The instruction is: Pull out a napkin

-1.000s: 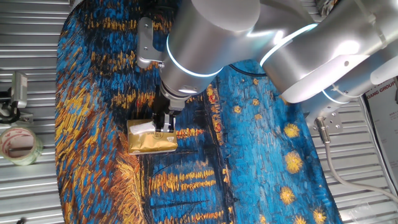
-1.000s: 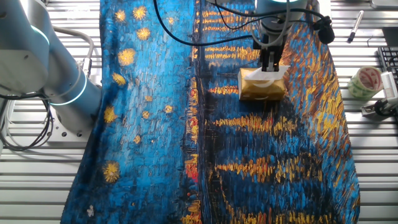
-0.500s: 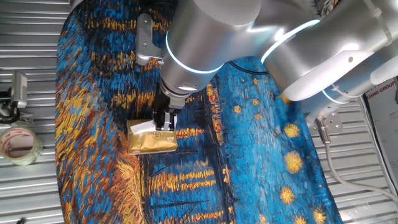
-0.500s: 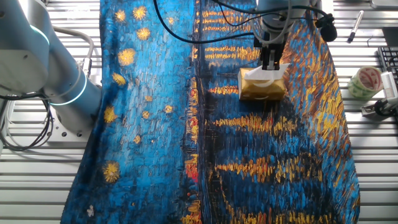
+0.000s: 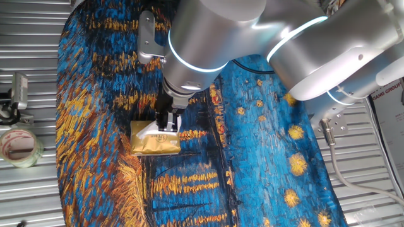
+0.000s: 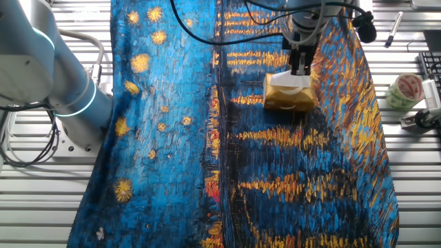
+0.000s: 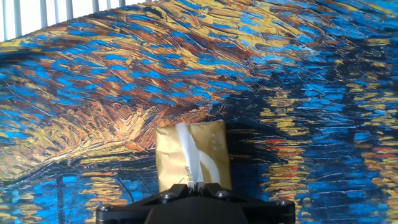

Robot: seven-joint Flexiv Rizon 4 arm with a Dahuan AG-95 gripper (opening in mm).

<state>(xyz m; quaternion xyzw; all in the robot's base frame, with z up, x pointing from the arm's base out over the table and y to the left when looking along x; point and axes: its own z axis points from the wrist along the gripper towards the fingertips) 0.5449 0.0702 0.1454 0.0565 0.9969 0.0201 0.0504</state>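
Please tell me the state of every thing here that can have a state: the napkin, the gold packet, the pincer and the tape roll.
napkin: partly drawn out of the packet, pinched at its top.
gold packet: lying flat on the painted cloth, napkin coming out of its slot.
pincer: shut on the napkin, just above the packet.
tape roll: lying flat beside the cloth, untouched.

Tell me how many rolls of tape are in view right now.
1 roll of tape, seen by both fixed cameras: it lies on the metal slats off the painted cloth's edge, well away from the gold tissue packet. More could be hidden behind the arm.
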